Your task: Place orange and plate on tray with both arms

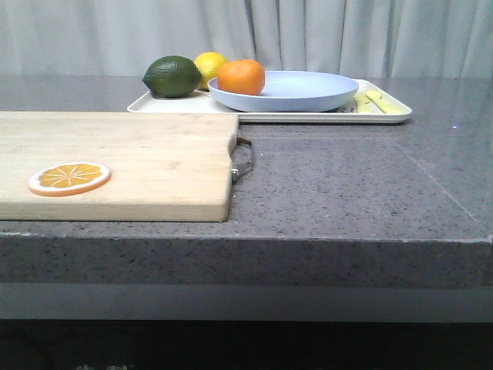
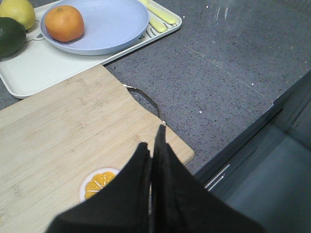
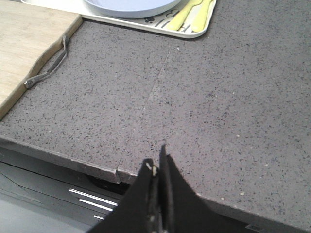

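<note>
The orange sits in the plate on the tray at the bench's far side. The left gripper and right gripper, fingers pressed together and empty, hang well apart from it near the front edge.

matte black tapered hand fingers

My front view low at table edge facing curtain, left wrist view high over cutting board, right wrist view above countertop, all sharing tray.
</note>
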Motion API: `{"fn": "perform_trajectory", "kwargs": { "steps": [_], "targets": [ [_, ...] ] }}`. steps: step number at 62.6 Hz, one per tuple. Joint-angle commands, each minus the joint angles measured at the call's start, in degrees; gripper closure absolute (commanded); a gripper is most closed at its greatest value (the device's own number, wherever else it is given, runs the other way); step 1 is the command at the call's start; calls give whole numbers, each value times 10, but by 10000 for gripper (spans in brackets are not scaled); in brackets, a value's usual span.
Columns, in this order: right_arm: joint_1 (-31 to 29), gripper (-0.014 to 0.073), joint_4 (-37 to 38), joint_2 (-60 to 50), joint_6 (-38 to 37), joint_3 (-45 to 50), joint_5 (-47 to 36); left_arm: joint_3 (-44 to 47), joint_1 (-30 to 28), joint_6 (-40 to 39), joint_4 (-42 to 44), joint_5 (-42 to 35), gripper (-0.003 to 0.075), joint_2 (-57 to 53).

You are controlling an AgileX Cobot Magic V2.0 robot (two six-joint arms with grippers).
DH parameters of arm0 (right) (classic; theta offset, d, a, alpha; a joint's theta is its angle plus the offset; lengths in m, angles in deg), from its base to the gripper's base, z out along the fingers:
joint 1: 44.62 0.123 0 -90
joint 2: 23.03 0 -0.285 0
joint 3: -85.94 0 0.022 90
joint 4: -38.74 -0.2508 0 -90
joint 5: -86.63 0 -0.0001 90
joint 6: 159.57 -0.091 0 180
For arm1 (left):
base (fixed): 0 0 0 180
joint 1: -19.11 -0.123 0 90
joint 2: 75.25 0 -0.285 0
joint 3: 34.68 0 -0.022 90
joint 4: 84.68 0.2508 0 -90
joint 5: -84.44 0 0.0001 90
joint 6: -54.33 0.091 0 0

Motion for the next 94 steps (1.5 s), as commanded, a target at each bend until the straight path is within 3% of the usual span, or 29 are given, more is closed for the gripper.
{"fn": "perform_trajectory", "kwargs": {
  "steps": [1, 33, 49, 68, 79, 94],
  "targets": [
    [0, 663, -3, 3, 5, -14, -40, -16, -1, -4, -2, -39, 738, -3],
    [0, 663, -3, 3, 5, -14, -41, 29, -14, -4, -9, -59, 738, -44],
    [0, 663, -3, 3, 5, -14, -41, 151, -147, -4, 21, -112, 738, -188],
    [0, 663, -3, 3, 5, -14, -41, 322, -308, -4, 15, -232, 738, -369],
    [0, 663, -3, 3, 5, -14, -41, 407, -345, -4, 14, -310, 738, -412],
    [0, 663, -3, 3, 5, -14, -41, 485, -351, -4, -13, -410, 738, -438]
  ]
}}
